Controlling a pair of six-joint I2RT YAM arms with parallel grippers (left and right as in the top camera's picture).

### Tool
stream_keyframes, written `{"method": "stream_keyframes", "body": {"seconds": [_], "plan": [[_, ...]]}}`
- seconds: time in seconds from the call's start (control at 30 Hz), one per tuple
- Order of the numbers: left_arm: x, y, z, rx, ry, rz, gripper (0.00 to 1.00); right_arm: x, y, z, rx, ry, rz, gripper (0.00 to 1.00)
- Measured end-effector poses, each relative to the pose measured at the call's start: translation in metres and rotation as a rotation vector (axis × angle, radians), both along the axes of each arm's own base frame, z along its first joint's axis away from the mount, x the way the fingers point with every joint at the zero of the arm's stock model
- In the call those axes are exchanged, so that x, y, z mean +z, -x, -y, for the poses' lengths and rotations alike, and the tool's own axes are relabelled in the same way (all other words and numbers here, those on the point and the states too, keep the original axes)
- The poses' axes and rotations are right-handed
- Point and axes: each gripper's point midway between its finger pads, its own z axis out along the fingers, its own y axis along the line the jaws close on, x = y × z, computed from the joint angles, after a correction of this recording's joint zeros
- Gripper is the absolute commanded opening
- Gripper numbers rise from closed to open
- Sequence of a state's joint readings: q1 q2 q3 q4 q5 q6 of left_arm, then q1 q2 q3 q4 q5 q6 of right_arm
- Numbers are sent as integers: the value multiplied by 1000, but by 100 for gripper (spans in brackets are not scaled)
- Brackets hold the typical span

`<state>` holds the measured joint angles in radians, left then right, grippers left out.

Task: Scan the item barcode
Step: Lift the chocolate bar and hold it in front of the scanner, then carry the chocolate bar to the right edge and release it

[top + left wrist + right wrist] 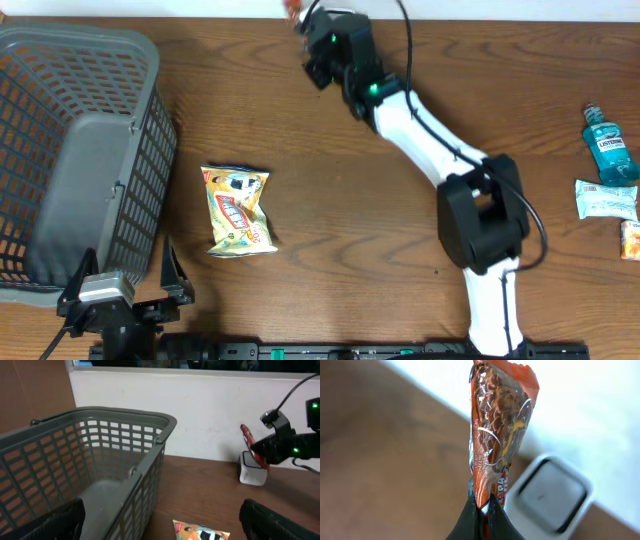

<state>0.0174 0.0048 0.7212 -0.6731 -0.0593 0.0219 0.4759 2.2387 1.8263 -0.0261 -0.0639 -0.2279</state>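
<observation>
**Pincer holds the snack up by the scanner**

Right pincer is shut tight on one end of the red snack pack. The pack sticks out from the tips. It hangs just above the white scanner, a bit to one side of its window. The scanner sits on the counter, close to the wall.

I think the job now is to get the barcode lines in front of that window. I cannot see a barcode on the side that shows, so the pack may need a slow turn. The grip should be firm, because the wrapper looks shiny and could slip. Bring the pack a little closer to the window, flat side facing it, and hold it steady. Do not bump the scanner. It looks light and may slide.

Far from the scanner, a yellow snack bag lies flat on the counter. Farther off stands the grey basket. Farthest from the scanner, next to the basket, the left pincer is wide open and holds nothing.
</observation>
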Motion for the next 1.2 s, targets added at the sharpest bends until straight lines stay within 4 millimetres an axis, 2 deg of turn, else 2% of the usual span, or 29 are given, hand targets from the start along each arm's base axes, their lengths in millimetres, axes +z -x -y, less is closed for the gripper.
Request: {"method": "stream_keyframes", "body": {"seconds": [0.1,0.17,0.3,0.4,0.57,0.7,0.77,0.9,0.97,1.07,1.13,1.2], "plan": [[0,0,0,0,0,0,98,-11,-36,7,-46,2,16,1],[0,0,0,0,0,0,98,-25,-56,11,-76,12,14,1],[0,0,0,0,0,0,98,-55,-80,16,-130,52,-11,1],[0,0,0,0,0,0,98,-64,-85,17,-147,67,-20,1],[0,0,0,0,0,0,98,-50,-88,24,-194,85,-10,1],[0,0,0,0,0,0,98,-41,-83,40,-256,152,-55,1],[0,0,0,0,0,0,98,-44,-73,52,-285,211,-114,1],[0,0,0,0,0,0,98,-47,-47,85,-356,338,-236,1],[0,0,0,0,0,0,98,-43,-32,110,-411,406,-295,1],[0,0,0,0,0,0,98,-27,-17,155,-507,467,-354,1],[0,0,0,0,0,0,98,-18,-7,193,-574,499,-407,1],[0,0,0,0,0,0,98,-14,0,241,-657,519,-460,1]]}}
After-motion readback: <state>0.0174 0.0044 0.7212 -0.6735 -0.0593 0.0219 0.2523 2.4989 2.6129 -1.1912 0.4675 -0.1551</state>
